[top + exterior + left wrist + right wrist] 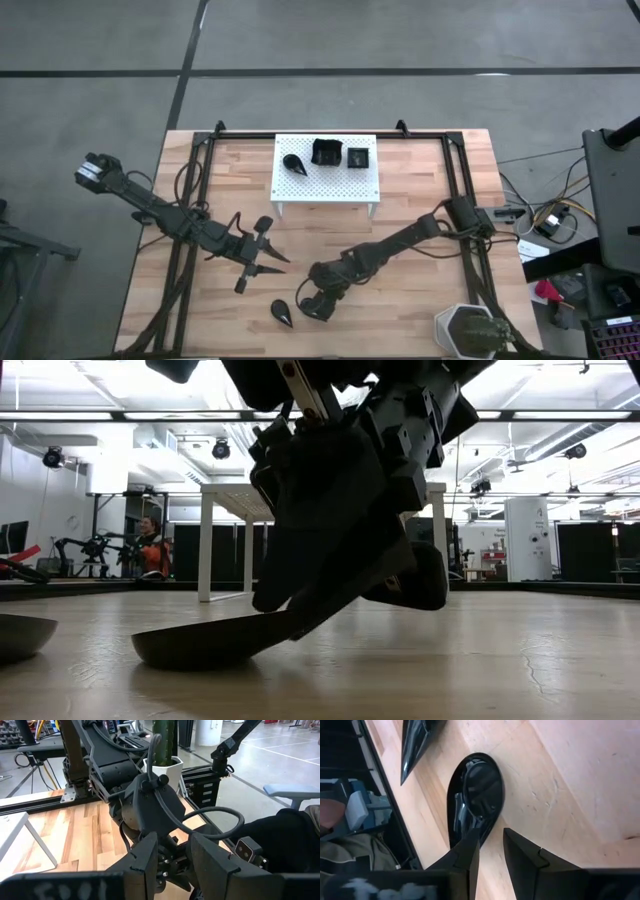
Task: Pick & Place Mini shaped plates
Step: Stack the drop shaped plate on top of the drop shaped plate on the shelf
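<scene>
A black teardrop plate (476, 790) lies flat on the wooden table near its front edge; the low view shows this plate (205, 645) from the side. My right gripper (490, 847) slants down at its narrow end, open by a narrow gap, with only bare wood between the fingers. A second teardrop plate (283, 312) lies just left of it. Three more black plates sit on the white stand (300, 185): a teardrop (293, 162), a raised-rim square (326, 152) and a small square (358, 157). My left gripper (270, 246) hovers open above the table, left of the right gripper. My right gripper has one fingertip (467, 851) over the plate's narrow end (456, 837). In the low view that finger (320, 595) seems to rest on the rim. The other finger stands outside the plate over the wood. The plate lies on the table.
A pot with a cactus (468, 330) stands at the front right corner. The black frame rails (462, 200) run along the table's sides and back. Bare wood lies between the stand and the grippers.
</scene>
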